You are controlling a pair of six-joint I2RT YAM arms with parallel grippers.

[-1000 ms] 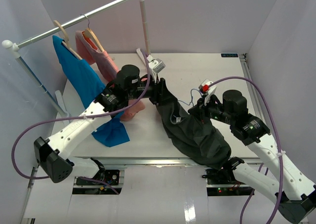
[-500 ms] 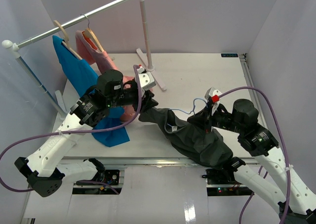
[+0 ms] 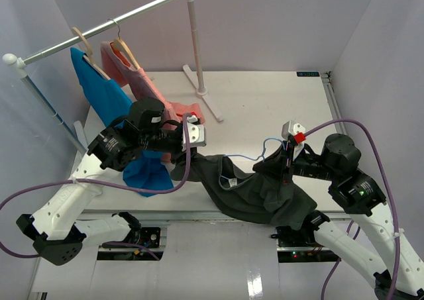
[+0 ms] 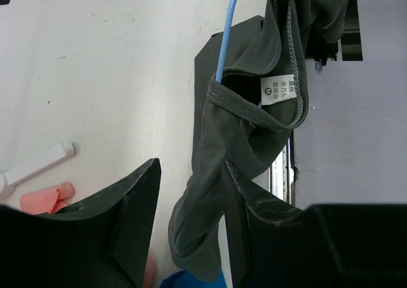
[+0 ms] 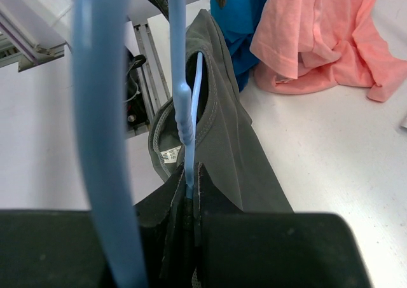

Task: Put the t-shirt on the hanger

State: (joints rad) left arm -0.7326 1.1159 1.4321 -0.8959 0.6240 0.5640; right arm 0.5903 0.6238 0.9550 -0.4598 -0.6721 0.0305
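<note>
The dark charcoal t-shirt (image 3: 258, 191) hangs in the air from the hanger, above the table's near edge. Its collar and white label show in the left wrist view (image 4: 280, 88). The light-blue wire hanger (image 3: 248, 157) has one arm pushed into the collar (image 4: 227, 30). My right gripper (image 3: 281, 171) is shut on the hanger's wire (image 5: 184, 116) just above the shirt (image 5: 235, 135). My left gripper (image 3: 180, 171) stands at the shirt's left end. Its jaws (image 4: 191, 167) are open, and a twisted fold of the shirt (image 4: 210, 173) hangs between them against the right finger.
A clothes rail (image 3: 106, 27) stands at the back left with tan wooden hangers (image 3: 122, 48). A bright blue garment (image 3: 112, 104) and a salmon-pink garment (image 3: 142, 81) hang there and trail onto the table. The rail's white foot (image 3: 209, 104) sits mid-table.
My left arm has drawn back toward the near left, dragging the shirt's end with it. My right arm has moved right and nearer with the hanger. The shirt now hangs stretched out in the air above the front edge.
</note>
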